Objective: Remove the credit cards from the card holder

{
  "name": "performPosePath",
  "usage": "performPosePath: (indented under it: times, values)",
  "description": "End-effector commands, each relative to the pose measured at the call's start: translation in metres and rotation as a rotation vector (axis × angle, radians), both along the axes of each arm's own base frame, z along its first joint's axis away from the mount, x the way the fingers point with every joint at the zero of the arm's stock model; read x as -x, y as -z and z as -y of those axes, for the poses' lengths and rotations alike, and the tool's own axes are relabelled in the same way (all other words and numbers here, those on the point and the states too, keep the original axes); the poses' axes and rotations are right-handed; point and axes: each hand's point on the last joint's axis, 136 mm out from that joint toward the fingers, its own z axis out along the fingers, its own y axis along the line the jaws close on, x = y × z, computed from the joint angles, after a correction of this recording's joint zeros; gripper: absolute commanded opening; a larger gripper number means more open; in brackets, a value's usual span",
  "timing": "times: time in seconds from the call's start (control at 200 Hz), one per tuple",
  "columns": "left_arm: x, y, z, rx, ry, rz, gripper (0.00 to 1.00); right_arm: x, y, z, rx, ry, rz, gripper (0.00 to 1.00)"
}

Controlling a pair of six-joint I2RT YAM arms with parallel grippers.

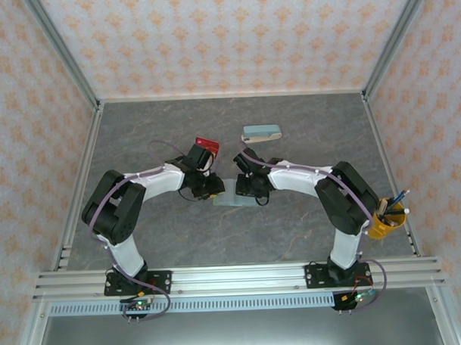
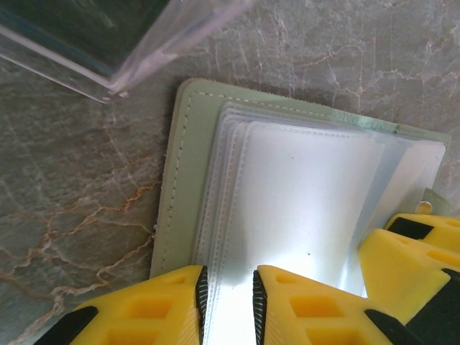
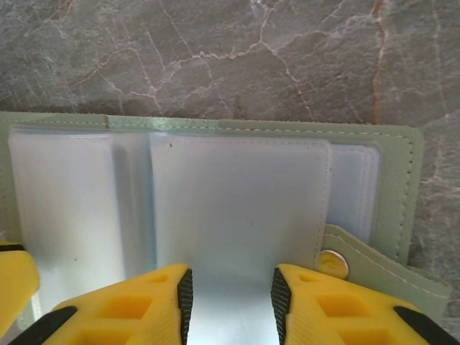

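Holder (image 3: 404, 180) soft, light; clear sleeves (image 3: 237, 201) slick and floppy, so pin the green border. Left tool (image 2: 230, 280) and right tool (image 3: 231, 277) straddle the sleeves, jaws slightly apart; can't tell if they're pinching.

Left claw (image 2: 228, 305) and right claw (image 3: 231, 305) sit close together, jaws slightly parted.

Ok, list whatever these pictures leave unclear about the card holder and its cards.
- Left wrist view: glare whitens the sleeves of the card holder, so cards inside can't be made out.
- Wrist views: the bottom edge cuts off the left hand and right hand; whether either grips a sleeve is unclear.
- Top view: both hands cover most of the card holder; the red item beside them is too small to identify.
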Motion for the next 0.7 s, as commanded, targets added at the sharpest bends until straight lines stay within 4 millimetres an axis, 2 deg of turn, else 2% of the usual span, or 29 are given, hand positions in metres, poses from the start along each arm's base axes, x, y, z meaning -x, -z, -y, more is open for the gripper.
performPosePath:
  times: [0.0, 0.465, 0.696]
  values:
    - [-0.003, -0.005, 0.013, 0.031, 0.045, 0.013, 0.29, 0.01, 0.02, 0.009, 0.047, 0.01, -0.073, 0.37]
    - [-0.001, -0.011, 0.024, 0.053, 0.096, 0.018, 0.36, 0.01, 0.019, 0.007, 0.034, 0.008, -0.073, 0.36]
    - [-0.001, -0.005, 0.016, -0.008, 0.09, 0.012, 0.36, 0.007, 0.014, 0.006, -0.002, 0.024, -0.065, 0.33]
